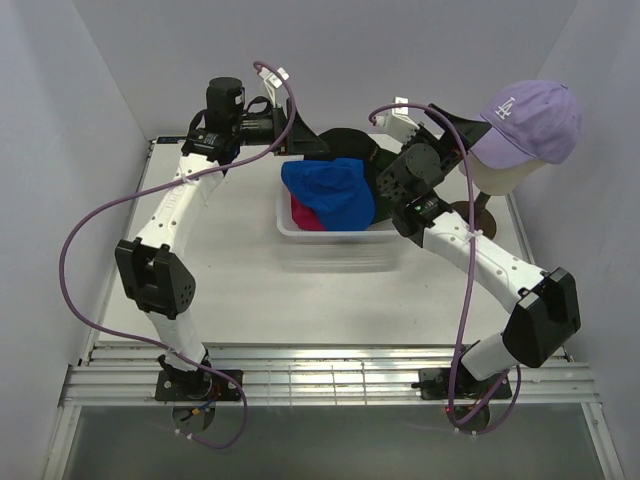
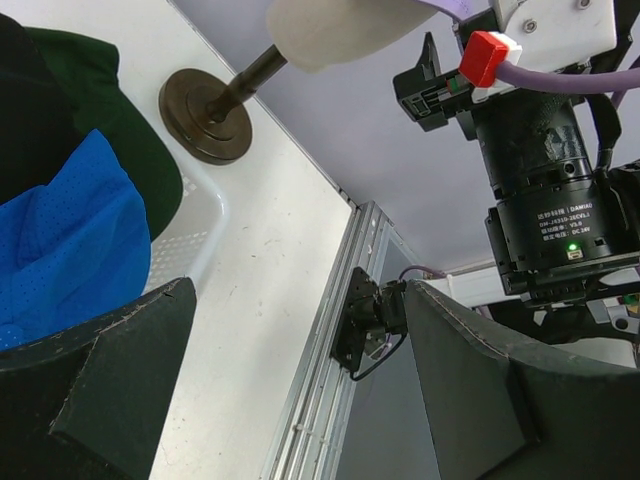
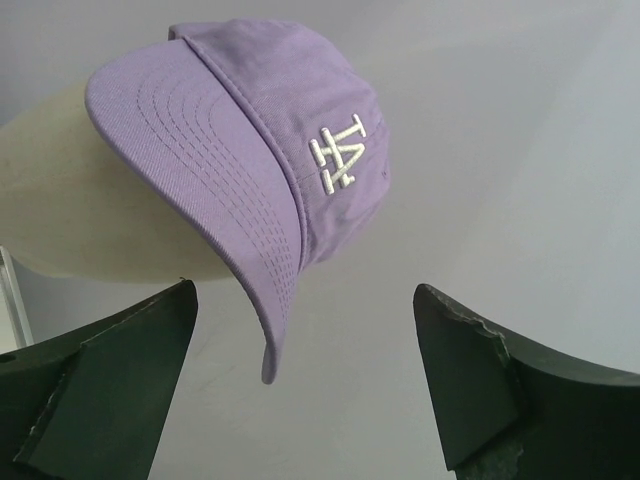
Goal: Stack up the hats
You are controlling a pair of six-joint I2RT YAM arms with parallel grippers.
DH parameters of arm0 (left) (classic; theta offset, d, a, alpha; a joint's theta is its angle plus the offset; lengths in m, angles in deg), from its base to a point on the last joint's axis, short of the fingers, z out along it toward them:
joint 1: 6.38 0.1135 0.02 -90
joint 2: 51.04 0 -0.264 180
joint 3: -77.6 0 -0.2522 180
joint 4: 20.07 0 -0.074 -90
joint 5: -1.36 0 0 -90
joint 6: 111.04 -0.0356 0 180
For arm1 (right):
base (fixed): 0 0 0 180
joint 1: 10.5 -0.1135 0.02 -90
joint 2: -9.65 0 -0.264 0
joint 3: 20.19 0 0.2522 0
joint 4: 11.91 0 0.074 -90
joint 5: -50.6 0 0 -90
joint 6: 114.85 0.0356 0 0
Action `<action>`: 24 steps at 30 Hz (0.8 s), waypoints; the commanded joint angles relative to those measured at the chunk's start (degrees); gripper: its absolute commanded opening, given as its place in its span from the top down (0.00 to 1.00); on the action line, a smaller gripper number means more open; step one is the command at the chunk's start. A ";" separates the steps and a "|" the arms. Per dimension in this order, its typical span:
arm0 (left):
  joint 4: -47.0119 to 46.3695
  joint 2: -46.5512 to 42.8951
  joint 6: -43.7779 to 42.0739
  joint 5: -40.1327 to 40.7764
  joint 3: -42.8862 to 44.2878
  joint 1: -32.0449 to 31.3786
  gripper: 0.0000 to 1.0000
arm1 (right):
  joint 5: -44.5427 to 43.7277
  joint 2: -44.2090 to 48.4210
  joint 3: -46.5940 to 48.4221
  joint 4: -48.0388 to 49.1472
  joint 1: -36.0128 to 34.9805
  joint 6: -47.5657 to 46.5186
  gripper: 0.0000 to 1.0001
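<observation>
Closest in, the near half of the table point(image 1: 240, 290) lies bare, so there is open room there for swinging a cap across. Beyond it the white basket point(image 1: 335, 236) holds what is left of the job. The blue cap point(image 1: 330, 190) is on top and the magenta cap point(image 1: 303, 218) shows under its near edge. The black cap point(image 2: 25, 100) and green cap point(image 2: 120, 110) are behind; how those two lie on each other I cannot tell.

The left gripper point(image 2: 298, 290) hangs over the basket's far left corner, jaws wide and empty. Farther right, the right gripper point(image 3: 305, 300) faces the mannequin head point(image 1: 505, 178), also spread wide with nothing between its fingers. The lavender cap point(image 1: 530, 120) sits on that head, brim toward the gripper. I judge one of five placed, four to go.

Room is tight here. The right arm point(image 1: 480, 260) reaches high above the basket's right edge, and the side wall point(image 1: 610, 230) is near behind the head.
</observation>
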 commanded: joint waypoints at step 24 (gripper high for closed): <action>5.79 -10.30 -32.83 16.54 -18.44 9.16 0.25 | 82.23 -15.09 28.16 -74.33 -1.76 83.93 0.16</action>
